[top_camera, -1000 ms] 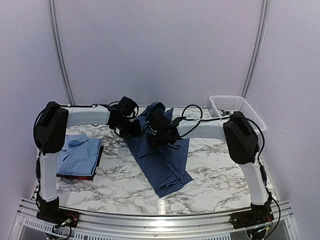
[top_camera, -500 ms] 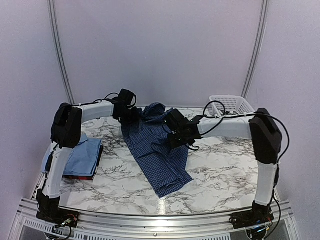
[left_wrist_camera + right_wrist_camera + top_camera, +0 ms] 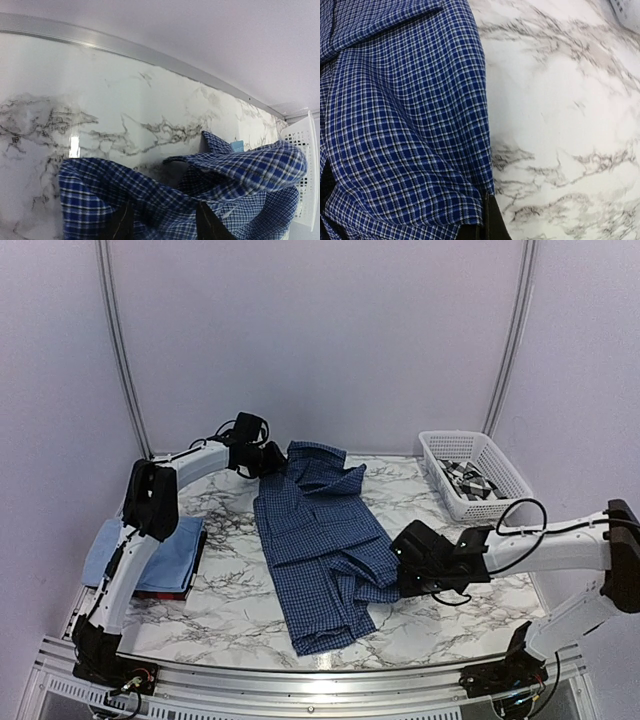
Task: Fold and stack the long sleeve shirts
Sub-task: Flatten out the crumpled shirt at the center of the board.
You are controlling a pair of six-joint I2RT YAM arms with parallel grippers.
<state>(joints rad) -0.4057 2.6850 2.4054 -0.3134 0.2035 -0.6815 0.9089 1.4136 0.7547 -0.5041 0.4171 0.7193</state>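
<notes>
Holding the navy shirt (image 3: 318, 540) spread on the tabletop (image 3: 225, 605), I have the right hand (image 3: 400, 568) pinched shut on its side edge; the left hand (image 3: 268, 458) is open by its collar.

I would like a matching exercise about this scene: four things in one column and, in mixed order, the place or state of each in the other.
1 navy checked shirt
2 light blue shirt
3 black-and-white checked shirt
4 right hand

A in the white basket
B folded, at the left side of the table
C closed at the navy checked shirt's right edge
D spread over the middle of the table

Pairs: 1-D; 2-B; 3-A; 4-C
</notes>
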